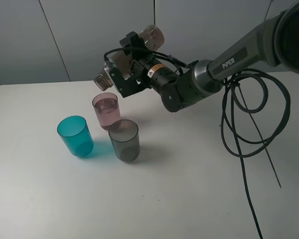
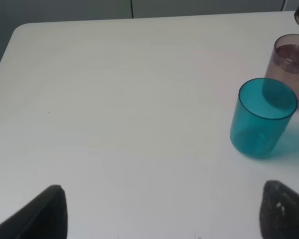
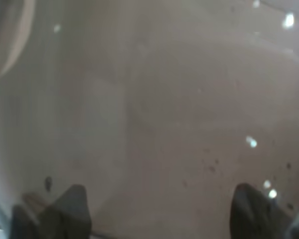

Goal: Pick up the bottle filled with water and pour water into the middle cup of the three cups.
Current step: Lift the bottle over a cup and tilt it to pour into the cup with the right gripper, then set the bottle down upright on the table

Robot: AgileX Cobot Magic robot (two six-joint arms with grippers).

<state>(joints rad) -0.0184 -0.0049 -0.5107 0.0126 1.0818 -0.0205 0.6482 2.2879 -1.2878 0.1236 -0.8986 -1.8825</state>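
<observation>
Three cups on the white table (image 1: 199, 199), one of each colour: one teal cup (image 1: 75, 136), one pink cup (image 1: 105, 109), one grey cup (image 1: 124, 140); one bottle (image 1: 150, 36); two grippers; one bundle of black cables (image 1: 249, 124) looping down off the right arm.

Cups clustered close together, all upright; pink farthest back, towards the wall (image 1: 89, 35); teal in front of it to the left, grey in front of it to the right; hard to tell whether pink and grey touch.

Pink cup pale, translucent, straight-sided, with water in it.

Bottle slim, smoky brown-grey, see-through, uncapped, with a narrower threaded neck; held off the table and tipped past level, base up and to the right, open mouth down and to the left; mouth right above the pink cup's rim and just clear of it.

Right gripper (image 1: 125, 62) clamped across the bottle's body, one finger on each side; from the right wrist camera, nothing but smoky plastic wall filling the view between two dark fingertips (image 3: 70, 209).

Left gripper (image 2: 164, 219) low over bare table, fingers wide apart and gripping nothing; teal cup and pink cup ahead of it, with the bottle's mouth just showing above the pink one.
</observation>
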